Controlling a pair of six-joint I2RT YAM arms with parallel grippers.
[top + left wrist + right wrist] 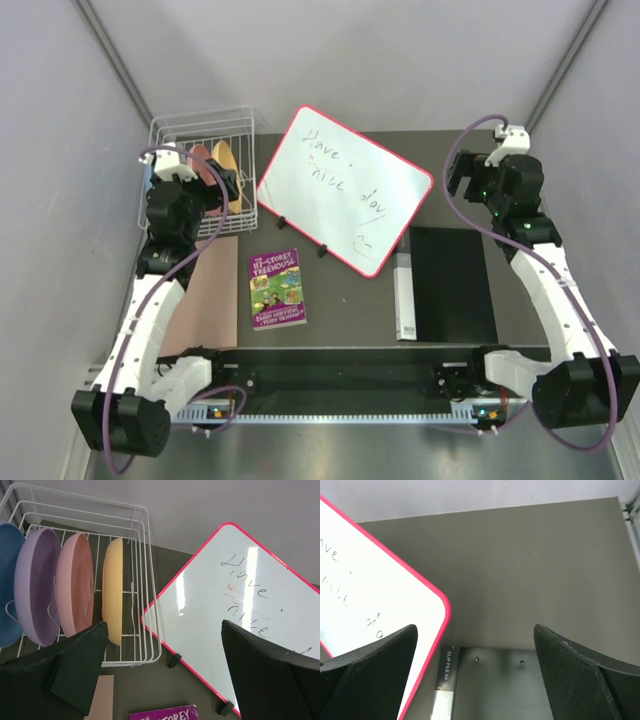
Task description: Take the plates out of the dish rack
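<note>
The white wire dish rack (250, 150) stands at the far left of the table. Four plates stand on edge in it, seen in the left wrist view (140, 661): blue (7, 580), lavender (35, 585), pink (75, 585) and yellow-orange (113, 590), which is nearest the rack's right side. My left gripper (228, 186) is open and empty just above the rack's near right corner (164, 630), touching no plate. My right gripper (460, 178) is open and empty at the far right, over the table (475, 630).
A red-framed whiteboard (345, 190) leans on small black feet right of the rack (240, 605) (365, 595). A purple book (277, 288) lies in front of it. A black clip file (450, 285) (495, 685) lies at right. A tan sheet (205, 300) lies near left.
</note>
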